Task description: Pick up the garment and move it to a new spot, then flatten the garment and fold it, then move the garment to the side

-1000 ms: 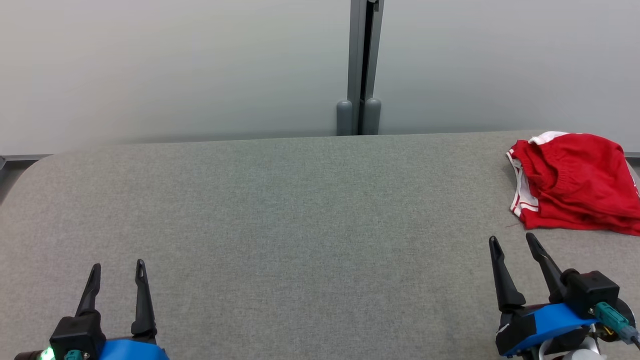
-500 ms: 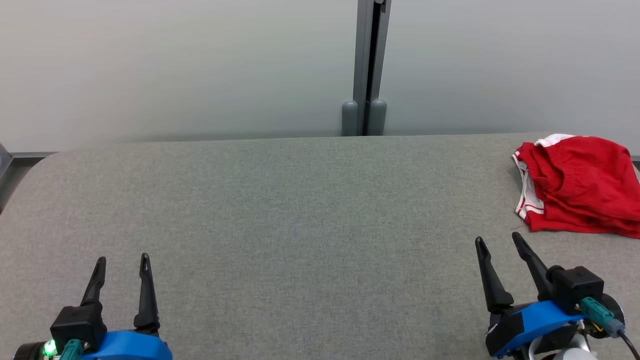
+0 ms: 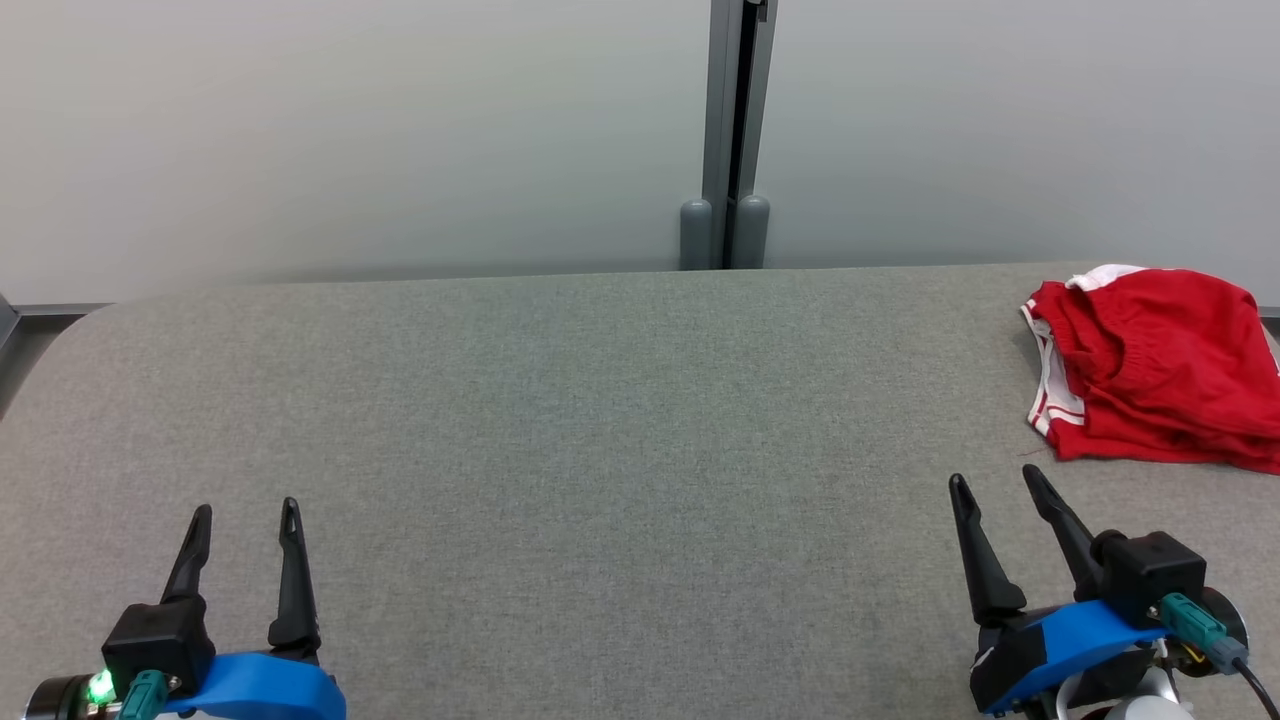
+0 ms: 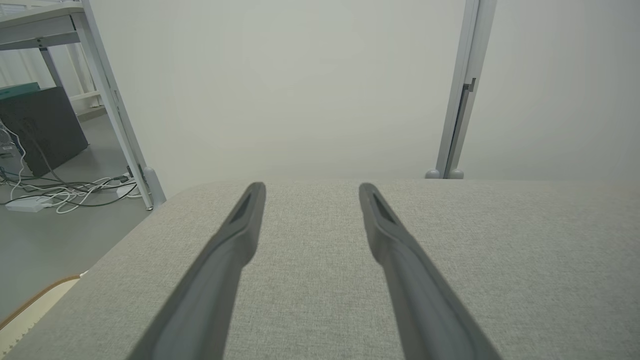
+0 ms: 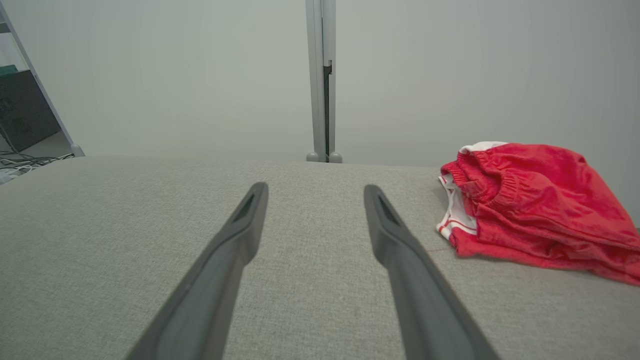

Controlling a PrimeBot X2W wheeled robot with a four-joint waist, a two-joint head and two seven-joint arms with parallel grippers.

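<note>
At the head view's right edge, bunched red shorts [image 3: 1150, 370] with white striped trim lie on the grey worktop [image 3: 600, 450], long axis roughly left-right, trimmed edge facing left. The left gripper [image 3: 245, 520] and right gripper [image 3: 995, 490] hold their fingers apart, empty.

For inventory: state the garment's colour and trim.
Red garment with white, red-striped trim; clearest in right wrist view.

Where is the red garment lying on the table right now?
In the head view the red garment lies at the far right of the table, just beyond the open right gripper.
</note>
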